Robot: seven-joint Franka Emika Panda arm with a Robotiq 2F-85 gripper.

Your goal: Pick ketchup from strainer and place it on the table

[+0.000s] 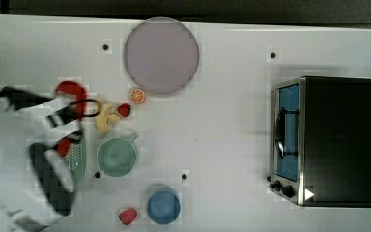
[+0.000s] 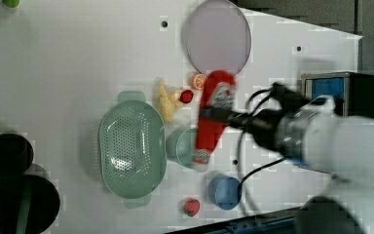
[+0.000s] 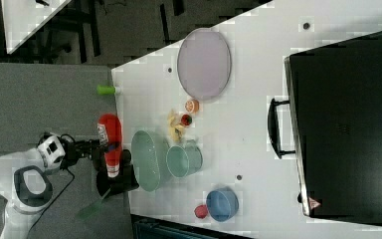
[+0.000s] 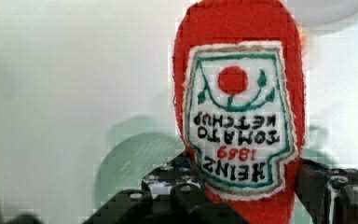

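My gripper (image 2: 213, 114) is shut on the ketchup (image 2: 220, 93), a soft red bottle with a white label, clamping it around the middle. The bottle hangs in the air above the table (image 1: 222, 135), lifted clear of the strainer (image 2: 131, 148), whose pale green basket lies empty in the left view. In the top view the ketchup (image 1: 71, 91) sits over the strainer's (image 1: 79, 162) far end, with the arm covering much of the basket. The wrist view shows the ketchup (image 4: 237, 107) label close up between my fingers (image 4: 182, 189).
A green cup (image 1: 117, 157) stands right beside the strainer. Near it lie a yellow toy (image 1: 104, 118), a strawberry (image 1: 124, 109) and an orange slice (image 1: 136, 95). A grey-lilac plate (image 1: 161, 55), a blue bowl (image 1: 163, 207), another strawberry (image 1: 128, 215) and a toaster oven (image 1: 328, 140) share the table.
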